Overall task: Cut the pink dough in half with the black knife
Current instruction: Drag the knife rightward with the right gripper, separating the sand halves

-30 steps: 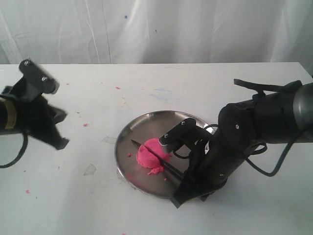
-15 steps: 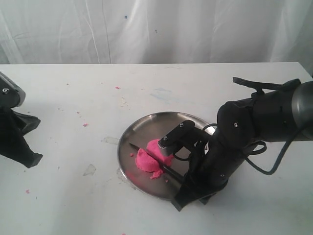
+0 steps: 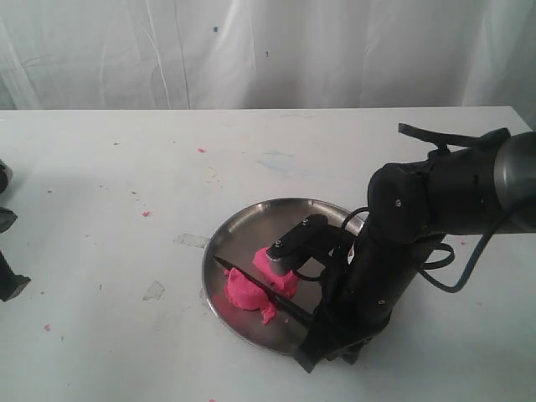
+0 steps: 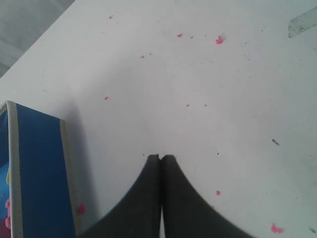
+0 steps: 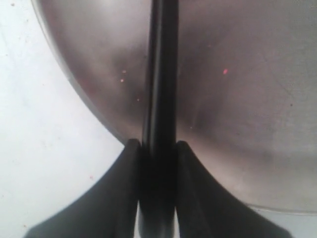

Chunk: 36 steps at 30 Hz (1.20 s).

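Pink dough (image 3: 255,280) lies split on the plate (image 3: 251,219), knife (image 3: 261,288) between halves, clamped by the right gripper (image 5: 157,148); left gripper (image 4: 161,157) closed, empty.

Bright, even light; soft shadows; right wrist view blurred close-up.

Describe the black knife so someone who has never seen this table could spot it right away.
Find the round steel plate on the white table, just ahead of the right arm. The black knife lies slantwise across it, its handle clamped in the right gripper and its blade sitting between two lumps of pink dough. It is the only long, slim, all-black thing among the shiny metal and bright pink.
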Available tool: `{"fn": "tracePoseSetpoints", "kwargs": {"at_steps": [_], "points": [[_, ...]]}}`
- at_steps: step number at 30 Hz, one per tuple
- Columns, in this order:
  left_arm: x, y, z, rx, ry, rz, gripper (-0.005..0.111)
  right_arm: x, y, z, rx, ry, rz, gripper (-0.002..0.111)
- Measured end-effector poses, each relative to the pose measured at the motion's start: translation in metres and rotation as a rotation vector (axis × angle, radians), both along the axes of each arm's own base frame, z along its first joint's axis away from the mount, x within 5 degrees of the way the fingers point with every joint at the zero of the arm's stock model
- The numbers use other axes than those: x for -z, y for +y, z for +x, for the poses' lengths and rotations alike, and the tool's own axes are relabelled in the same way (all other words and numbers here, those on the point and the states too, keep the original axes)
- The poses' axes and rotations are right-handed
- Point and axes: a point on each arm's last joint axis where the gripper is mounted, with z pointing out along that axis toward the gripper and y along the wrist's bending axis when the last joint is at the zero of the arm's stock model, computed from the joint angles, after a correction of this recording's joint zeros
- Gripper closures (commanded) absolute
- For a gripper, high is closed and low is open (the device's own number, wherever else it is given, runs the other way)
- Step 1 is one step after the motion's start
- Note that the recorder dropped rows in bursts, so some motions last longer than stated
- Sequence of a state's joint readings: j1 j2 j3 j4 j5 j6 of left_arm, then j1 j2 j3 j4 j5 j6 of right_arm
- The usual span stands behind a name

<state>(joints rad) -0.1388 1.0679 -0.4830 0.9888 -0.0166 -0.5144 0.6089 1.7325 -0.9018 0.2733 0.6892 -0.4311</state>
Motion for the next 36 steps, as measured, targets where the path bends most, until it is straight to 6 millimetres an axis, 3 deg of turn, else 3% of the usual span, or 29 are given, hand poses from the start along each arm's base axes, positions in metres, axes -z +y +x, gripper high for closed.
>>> {"fn": "tracePoseSetpoints", "kwargs": {"at_steps": [8, 23, 33, 36], "points": [[-0.001, -0.001, 0.000, 0.007, -0.007, -0.009, 0.107, -0.006, 0.003, 0.005, 0.005, -0.007, -0.002, 0.108], [-0.001, -0.001, 0.000, -0.016, -0.009, -0.045, 0.107, -0.005, -0.015, 0.018, 0.141, -0.139, -0.190, 0.108], [-0.001, -0.001, 0.000, -0.018, -0.009, -0.048, 0.107, -0.008, -0.013, 0.020, 0.166, -0.140, -0.175, 0.108], [-0.001, -0.001, 0.000, -0.019, -0.009, -0.049, 0.107, -0.018, -0.011, 0.021, 0.187, -0.154, -0.136, 0.108]]}}
